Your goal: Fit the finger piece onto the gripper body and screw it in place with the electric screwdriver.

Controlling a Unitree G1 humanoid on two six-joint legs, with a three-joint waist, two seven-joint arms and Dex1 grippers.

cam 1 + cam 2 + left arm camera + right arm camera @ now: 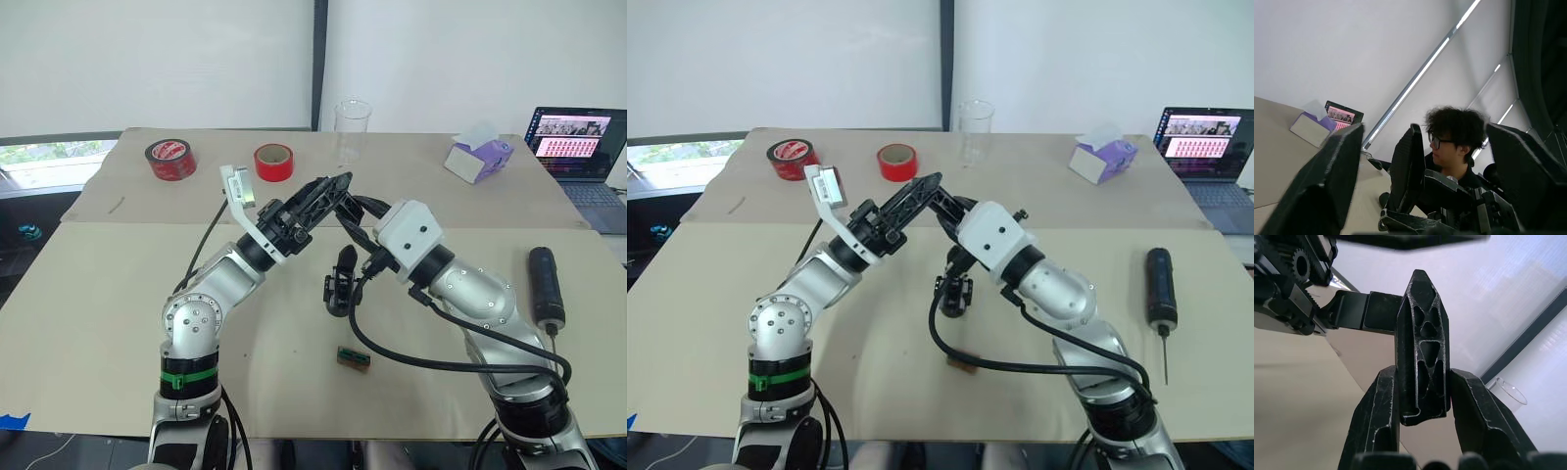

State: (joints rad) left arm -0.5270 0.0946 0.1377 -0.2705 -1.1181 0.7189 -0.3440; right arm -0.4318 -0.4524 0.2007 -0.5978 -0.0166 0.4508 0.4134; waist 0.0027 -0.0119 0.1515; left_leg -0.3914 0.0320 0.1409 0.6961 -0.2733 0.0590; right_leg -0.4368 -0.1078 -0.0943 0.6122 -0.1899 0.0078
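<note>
- Left gripper [1415, 171]: raised above mid-table with its fingers spread wide and nothing pinched. The right claw's finger piece sits in the gap between them. If it closes off-centre during a handover, the piece could twist or be knocked loose.
- Finger piece [1421, 357]: clamped at its wide base between the right gripper's [1420, 396] fingers, pointed end outward, held in the air. The hold is narrow, so a bump from the left fingers could tip it out onto the table.
- Gripper body [340, 282]: stands upright on the table below the raised claws, just beyond a small green-brown block [354, 358]. Nothing pins it down, so an arm or cable coming down could topple it.
- Screwdriver [546, 284]: lies untouched near the table's right edge, well apart from the body. A careless reach could roll it off.
</note>
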